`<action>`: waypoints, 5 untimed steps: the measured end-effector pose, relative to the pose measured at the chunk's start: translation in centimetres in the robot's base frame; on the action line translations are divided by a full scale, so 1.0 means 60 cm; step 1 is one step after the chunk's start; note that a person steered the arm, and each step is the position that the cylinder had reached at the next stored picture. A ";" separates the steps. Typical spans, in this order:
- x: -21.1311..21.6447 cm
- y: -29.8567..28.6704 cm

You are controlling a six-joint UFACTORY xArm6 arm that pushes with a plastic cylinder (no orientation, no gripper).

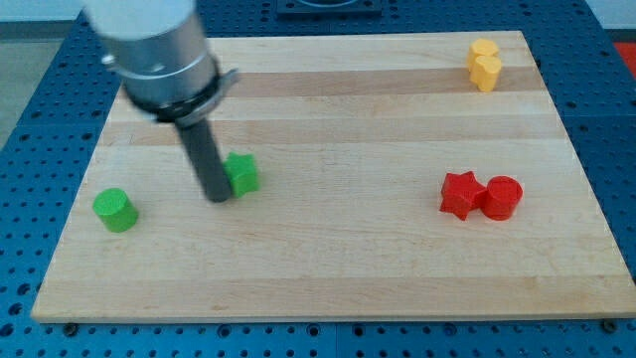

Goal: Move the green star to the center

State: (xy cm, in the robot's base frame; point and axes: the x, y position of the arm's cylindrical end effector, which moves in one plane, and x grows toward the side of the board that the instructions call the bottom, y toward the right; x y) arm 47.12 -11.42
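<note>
Single camera view, one frame. The desk (328, 249) is a pale wooden board lying on a blue perforated surface (40, 119), which shows along the view's left, right and bottom edges. The arm (159, 50) enters from the view's top left as a blurred grey cylinder with a dark collar, and the dark rod runs down from it. My tip (217, 196) sits on the board in the left half, touching or just beside the left side of the green star (241, 173); I cannot tell whether there is true contact, since the rod covers that edge. The end effector is this bare rod only, with no jaws, so nothing is held and no opening width applies. The green star lies left of the board's middle, roughly halfway between the view's top and bottom edges of the desk. A green cylinder (114, 210) stands well apart to the lower left, near the board's left edge. On the right half, a red star (460, 194) and a red cylinder (503, 197) sit side by side, touching, the star on the view's left. A yellow block (484, 64) sits near the top right corner; its shape looks lobed, but I cannot make it out firmly.
</note>
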 end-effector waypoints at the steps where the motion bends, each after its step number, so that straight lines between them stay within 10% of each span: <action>1: -0.076 0.089; 5: -0.100 0.119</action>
